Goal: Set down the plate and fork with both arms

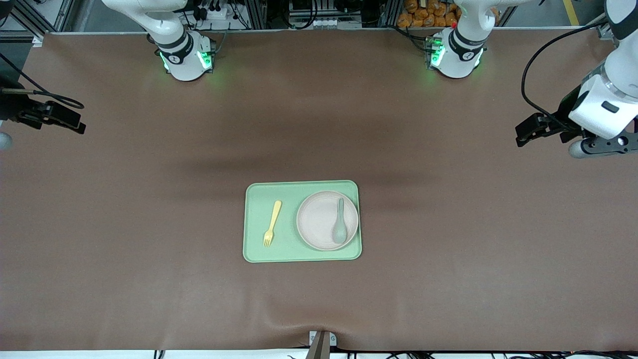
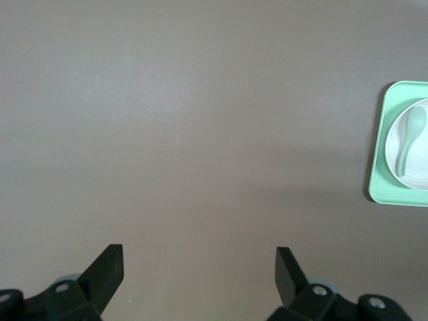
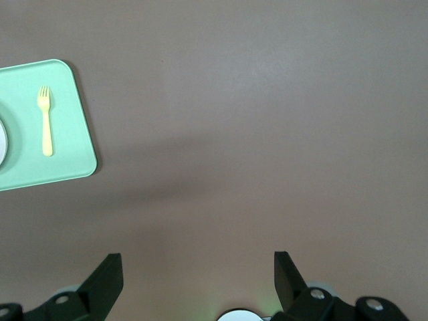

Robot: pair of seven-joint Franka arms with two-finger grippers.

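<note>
We see a green tray (image 1: 302,221) at the middle of the brown table (image 1: 149,224). The pink plate (image 1: 321,219) sits on the tray toward the left arm's end, and a grey-green spoon (image 1: 340,228) lies in the plate at about its three o'clock in the front view. The yellow fork (image 1: 272,224) lies flat on the tray beside the plate, toward the right arm's end, apart from the plate, tines pointing to six o'clock.

Both arms wait, well apart from the tray. The left gripper (image 1: 536,127) hangs over bare table at the left arm's end, at about two o'clock from the tray in the front view, and its wrist view shows its fingers (image 2: 107,267) spread wide on nothing. The right gripper (image 1: 55,118) hangs over bare table at the right arm's end, at about ten o'clock from the tray, fingers (image 3: 107,273) likewise spread and holding nothing.

We judge that this layout fits two stages: plate and fork waiting on the tray to be carried elsewhere, or plate and fork already set down on the tray with the arms pulled clear. The pictures do not settle which, so we name no next move.
</note>
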